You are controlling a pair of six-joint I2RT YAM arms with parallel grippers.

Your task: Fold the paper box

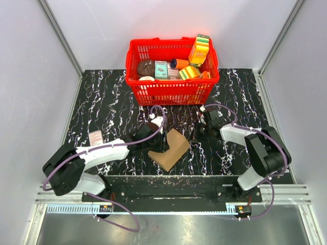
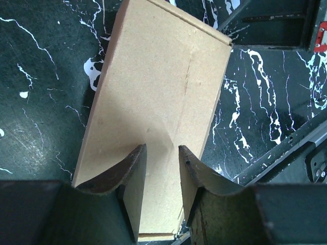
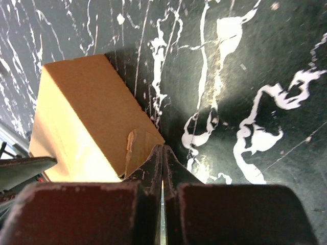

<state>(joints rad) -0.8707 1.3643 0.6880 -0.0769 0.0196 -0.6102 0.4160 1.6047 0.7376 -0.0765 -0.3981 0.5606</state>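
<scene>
just on the near side of the red basket point(image 1: 168, 93), on the black marbled table point(image 1: 107, 107), sits the paper box point(image 1: 172, 147), already formed into a brown carton and lying flat, turned at an angle to the table's edge. the left gripper point(image 2: 160, 150) meets it from the basket's left-front, fingers apart and laid over the broad face. the box is wider than their gap, so nothing is pinched, and i cannot tell whether the tips actually press on it. the right gripper point(image 3: 162, 148) reaches from the basket's right-front, fingers pressed together on nothing, tips just beside a corner of the box where a small tab point(image 3: 131, 145) stands proud of the edge.

my reading: the body is made and the step in hand is finishing an end, seating that last tab or flap. to do it well, the left should serve as a brace, bearing on the broad face so the carton cannot slide or rock toward the basket, yet lightly enough not to deepen the crease point(image 2: 188, 76) running down that face. the right, used as a blunt closed point, should push the tab along its own fold, low and slow, straight into the seam. a sideways shove would likely skid the light box over the smooth table or buckle a panel instead of tucking anything.
</scene>
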